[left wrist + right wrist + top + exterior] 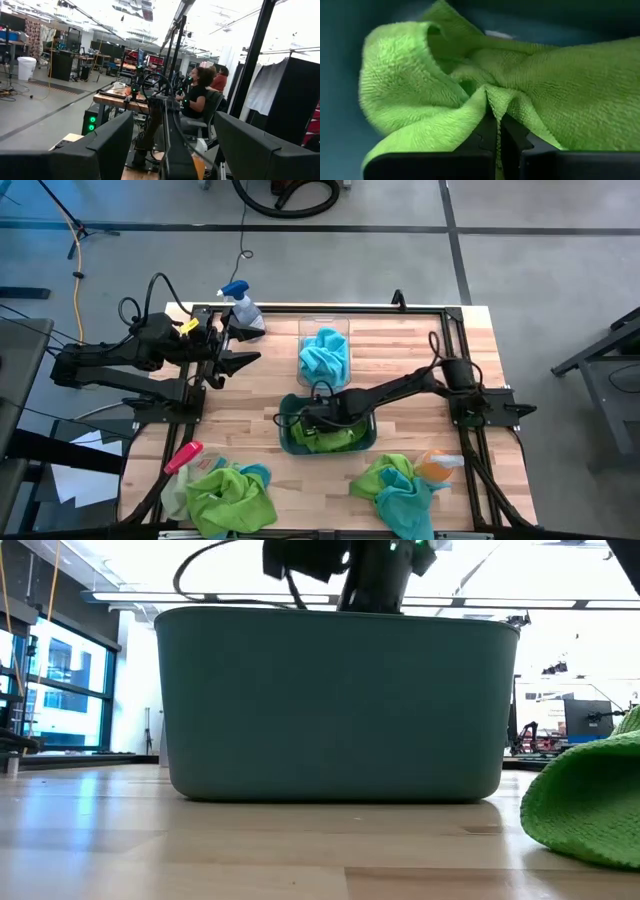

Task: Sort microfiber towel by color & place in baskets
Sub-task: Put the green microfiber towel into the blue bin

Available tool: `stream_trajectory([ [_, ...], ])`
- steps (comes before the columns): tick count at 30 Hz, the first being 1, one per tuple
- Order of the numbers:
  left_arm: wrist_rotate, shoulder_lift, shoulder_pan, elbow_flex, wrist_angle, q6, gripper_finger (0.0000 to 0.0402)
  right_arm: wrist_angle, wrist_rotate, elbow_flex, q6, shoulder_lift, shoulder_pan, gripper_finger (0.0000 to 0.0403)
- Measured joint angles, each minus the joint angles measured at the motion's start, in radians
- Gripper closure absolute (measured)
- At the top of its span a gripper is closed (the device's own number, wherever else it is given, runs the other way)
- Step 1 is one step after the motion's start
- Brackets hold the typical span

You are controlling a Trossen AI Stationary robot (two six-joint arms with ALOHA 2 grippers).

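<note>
Green towel fabric (445, 100) fills the right wrist view, pinched in a fold between the clenched fingers of the right gripper (496, 131), with dark teal wall behind it. From above, that gripper (322, 420) sits down inside the teal bin (285, 442), the wider of the two containers, near the middle of the counter (410, 360). Lime green cloth lies in the bin under the arm. At counter height the teal bin (335, 705) blocks most of the scene, and the arm drops into it from above; a green towel (590, 800) lies just beside the bin on the counter.

Touching the teal bin on its far side stands the clear narrow bin (324, 330), holding a crumpled turquoise towel (325, 357).

Two mixed heaps remain on the counter on the near side of the teal bin: one of green and turquoise cloths (232, 495) beside a pink-handled brush (182, 457), another (398, 488) toward the right arm's side.

The left gripper (238, 350) hangs released and empty, well apart from the teal bin, near a spray bottle (240, 308) with a blue trigger.

No writing or label can be read on either bin.
</note>
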Motion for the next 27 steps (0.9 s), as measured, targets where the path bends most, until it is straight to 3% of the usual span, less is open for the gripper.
stream_trajectory([
  [12,0.0,0.0,0.0,0.0,-0.005,0.0,0.0135,0.0,-0.015,0.003,-0.017,0.031,-0.015,0.0389],
  [23,0.0,-0.002,0.0,0.0,-0.005,-0.001,0.0135,-0.006,-0.045,-0.002,-0.097,-0.01,-0.021,0.0199],
  [27,0.0,-0.002,0.0,0.0,-0.004,-0.001,0.0135,-0.017,-0.068,-0.003,-0.122,-0.047,-0.021,0.0157],
])
